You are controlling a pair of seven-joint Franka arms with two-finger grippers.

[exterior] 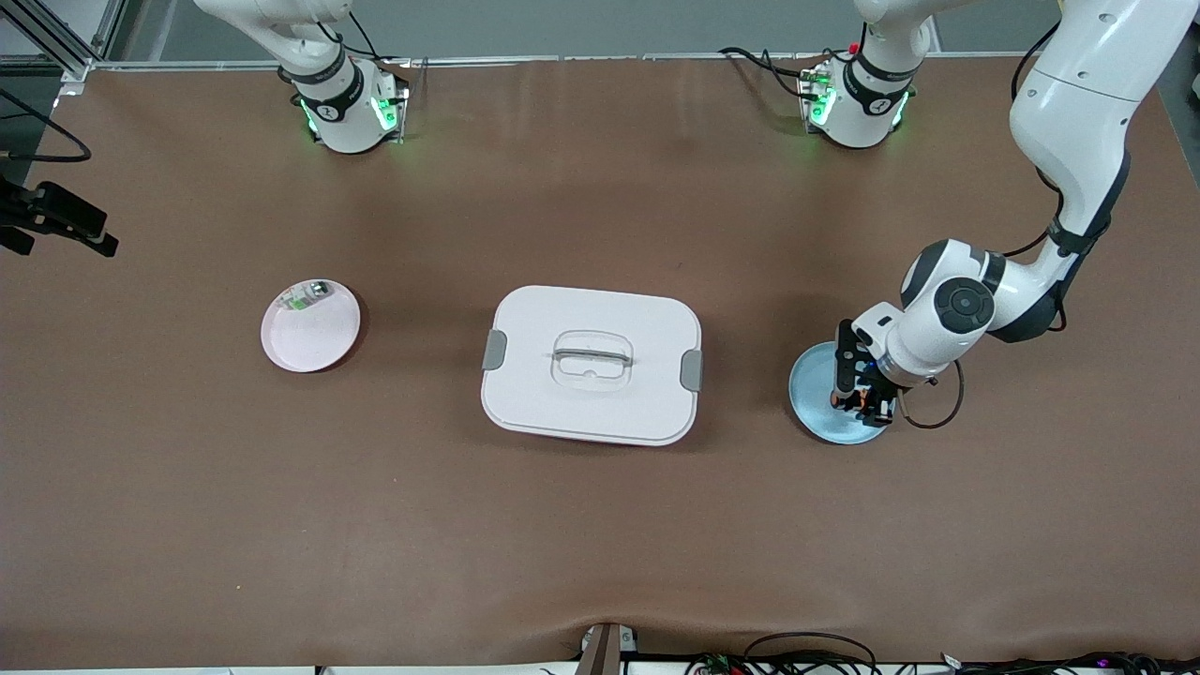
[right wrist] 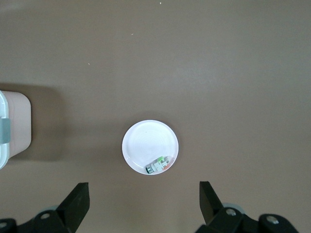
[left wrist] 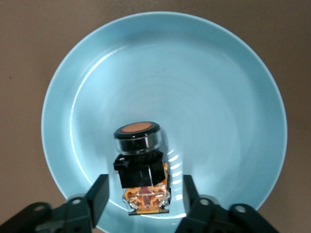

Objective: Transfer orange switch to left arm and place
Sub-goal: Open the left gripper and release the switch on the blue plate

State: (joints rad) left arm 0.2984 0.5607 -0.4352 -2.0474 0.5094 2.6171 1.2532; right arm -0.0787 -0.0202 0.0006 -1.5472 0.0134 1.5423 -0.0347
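The orange switch (left wrist: 141,165), a black cylinder with an orange end, lies on a light blue plate (exterior: 814,384) toward the left arm's end of the table. My left gripper (exterior: 858,398) is low over that plate. In the left wrist view it (left wrist: 145,187) is open, with one finger on each side of the switch and a gap on both sides. The white box (exterior: 544,394) with grey latches stands mid-table. My right gripper (right wrist: 143,189) is open and empty, high over the table by a pale pink plate (right wrist: 146,141). It is at the left edge of the front view.
The pale pink plate (exterior: 309,333) toward the right arm's end holds a small green-and-white component (exterior: 305,298). A corner of the box (right wrist: 12,131) shows in the right wrist view. My black right gripper (exterior: 56,220) sticks in at the table's edge at that end.
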